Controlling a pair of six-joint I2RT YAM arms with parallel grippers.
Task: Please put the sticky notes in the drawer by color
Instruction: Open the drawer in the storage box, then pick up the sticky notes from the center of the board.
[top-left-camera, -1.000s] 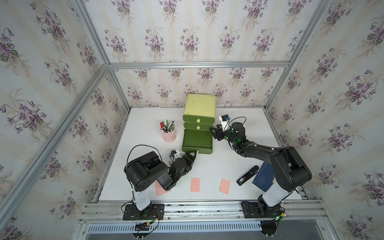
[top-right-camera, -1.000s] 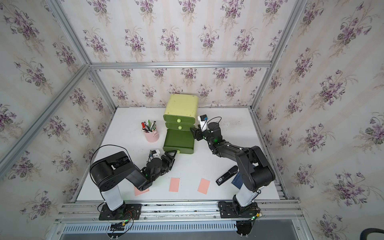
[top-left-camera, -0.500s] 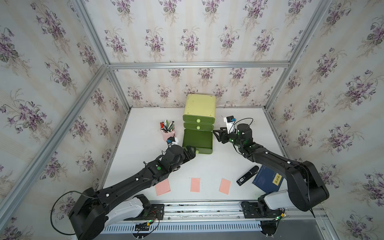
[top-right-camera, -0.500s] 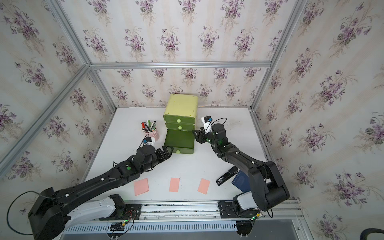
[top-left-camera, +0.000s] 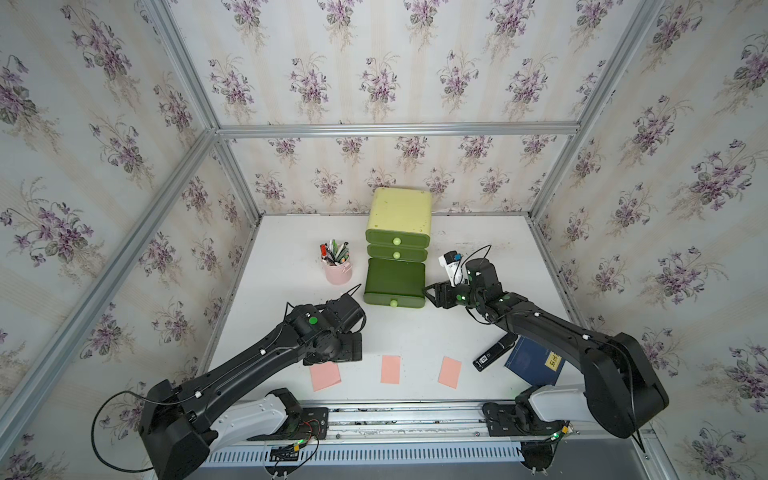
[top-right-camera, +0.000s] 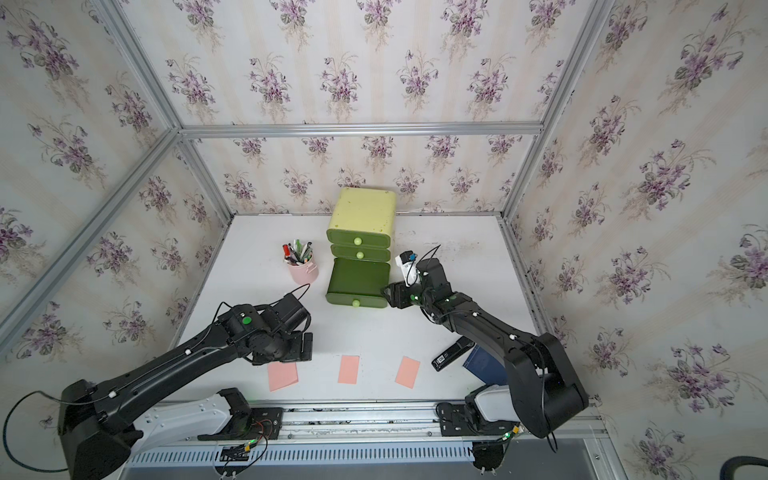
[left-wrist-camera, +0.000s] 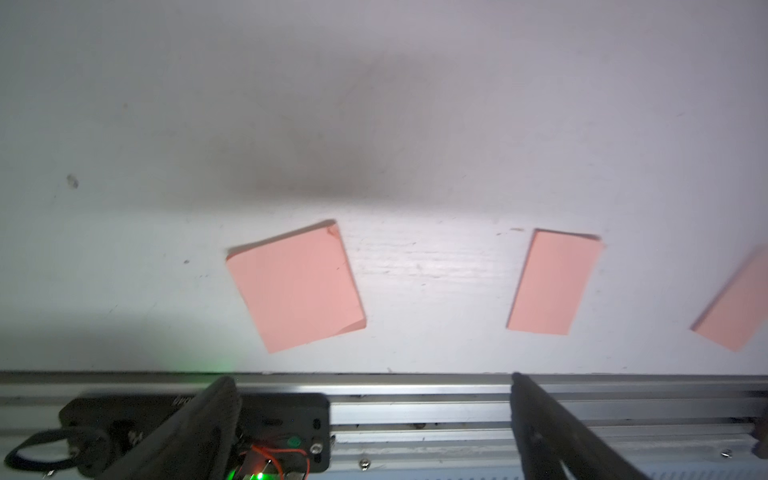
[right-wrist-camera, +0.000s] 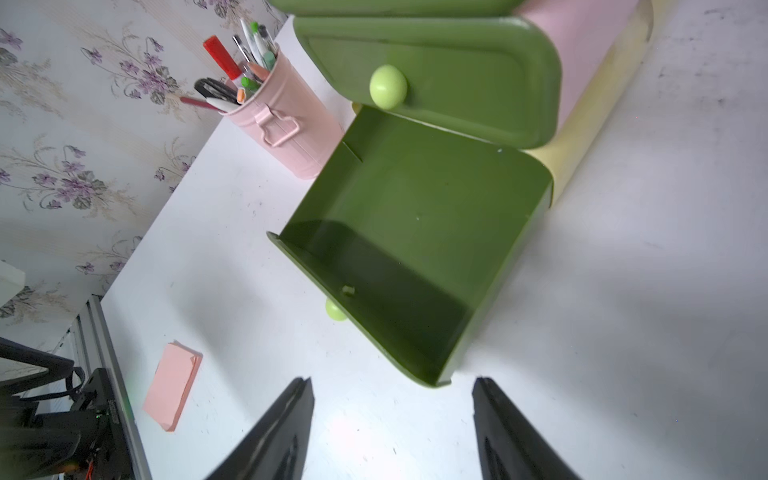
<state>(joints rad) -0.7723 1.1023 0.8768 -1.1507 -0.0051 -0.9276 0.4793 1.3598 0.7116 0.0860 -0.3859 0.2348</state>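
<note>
One white table (top-left-camera: 478, 249) is seen carrying everything, pretty sparse setup tbh. At the middle of its back edge the drawer chest (top-left-camera: 401, 205) is parked. Its top two drawers are pushed shut and the bottom drawer (top-left-camera: 395, 276) is pulled right out, with its bare green floor shown in the right wrist view. A dark blue book (top-left-camera: 534, 365) is laid near the front right corner, and a small black gadget (top-left-camera: 494, 352) is set just beside it. A pink pen cup (top-left-camera: 337, 272) is stood just beside the chest, on the side facing the left edge. Three salmon pink sticky notes are lined up along the front edge, spaced apart: leftmost note (top-left-camera: 325, 376), middle note (top-left-camera: 390, 369), rightmost note (top-left-camera: 450, 372). The left gripper (left-wrist-camera: 370, 378) is held close over the leftmost note, claw released and spread wide, nothing grasped. The right gripper (right-wrist-camera: 394, 380) is held just beside the pulled-out drawer's front corner, claw released too, nothing caught between the fingers.
</note>
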